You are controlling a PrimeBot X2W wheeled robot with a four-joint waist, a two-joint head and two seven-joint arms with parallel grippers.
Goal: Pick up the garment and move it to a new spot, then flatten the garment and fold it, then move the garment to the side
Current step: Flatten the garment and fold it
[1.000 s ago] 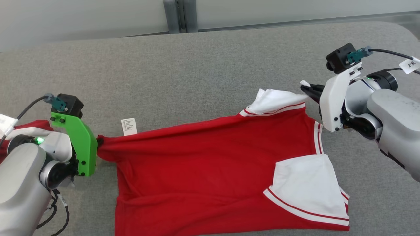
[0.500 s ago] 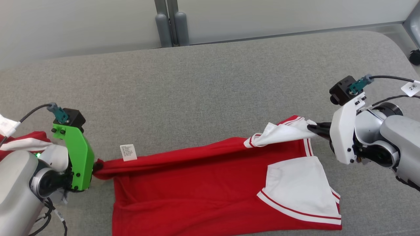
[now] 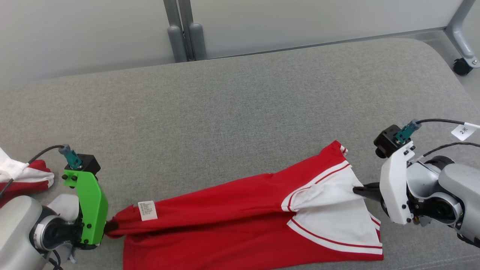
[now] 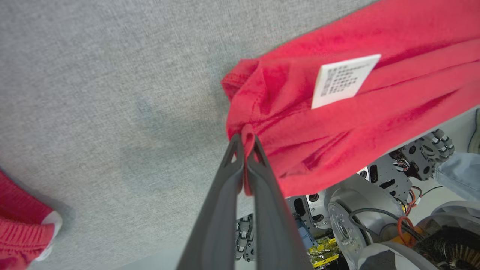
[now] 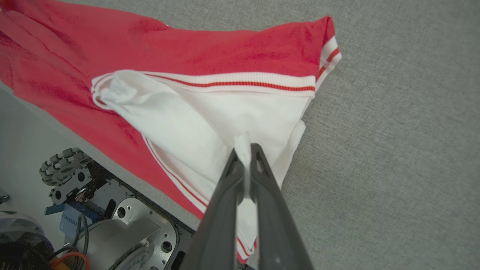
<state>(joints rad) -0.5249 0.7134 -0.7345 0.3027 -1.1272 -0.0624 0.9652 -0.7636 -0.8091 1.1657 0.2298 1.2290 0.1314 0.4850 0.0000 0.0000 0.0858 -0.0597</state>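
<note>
The left gripper (image 4: 245, 140) is clamped on a bunched red corner of the garment (image 3: 225, 213). The right gripper (image 5: 245, 149) is clamped on its white sleeve (image 5: 210, 123). The garment lies stretched between the two on the grey surface (image 3: 225, 112).

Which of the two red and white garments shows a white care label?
The big red and white garment across the middle: the white label sits near its left end. The bunched one at the left edge shows none.

Grey fabric surface (image 3: 240, 105); red-white garment (image 3: 225, 210) lying along near edge.
</note>
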